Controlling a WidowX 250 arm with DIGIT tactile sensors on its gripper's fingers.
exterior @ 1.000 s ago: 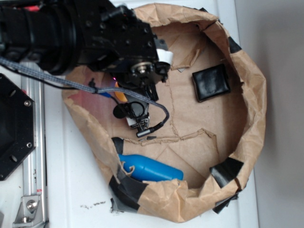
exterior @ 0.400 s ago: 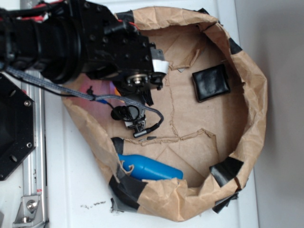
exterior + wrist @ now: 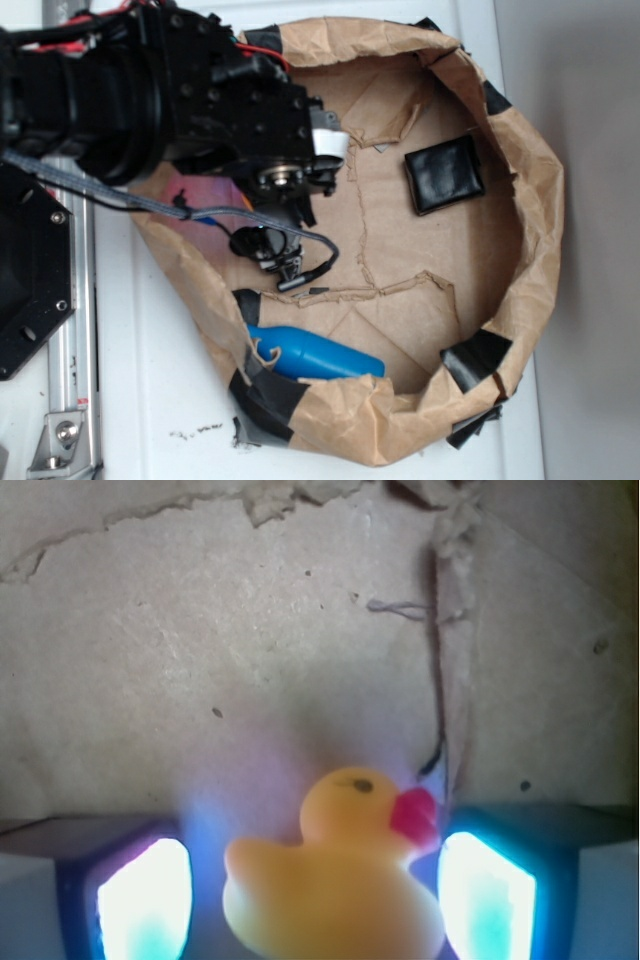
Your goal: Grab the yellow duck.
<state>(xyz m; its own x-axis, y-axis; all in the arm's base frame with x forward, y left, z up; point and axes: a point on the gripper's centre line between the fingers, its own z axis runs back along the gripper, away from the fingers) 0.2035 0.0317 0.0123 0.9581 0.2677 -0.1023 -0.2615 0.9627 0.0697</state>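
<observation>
The brown paper enclosure (image 3: pixel 540 190) fills most of the exterior view, its crumpled wall patched with black tape, standing on a white table (image 3: pixel 150 400). The black WidowX arm (image 3: pixel 150 90) reaches in from the upper left of the frame, and over the last second it has drawn slightly down and to the left while sinking lower over the paper floor, so that the strip of yellow and orange visible under the wrist a second ago is now hidden beneath it. The blue bottle (image 3: pixel 320 355) at lower centre and the black square pad (image 3: pixel 445 173) at upper right have not moved.

In the wrist view the gripper (image 3: pixel 315 900) is spread, its two lit fingers (image 3: pixel 145 900) standing either side of the yellow duck (image 3: pixel 335 880) at the bottom centre of the frame. The duck sits upright on the paper, its red-orange beak turned toward the right finger and very near it; contact cannot be judged. The left finger stands apart from the tail.

By my reading, the descent is done and the duck is bracketed; closing is what remains.
</observation>
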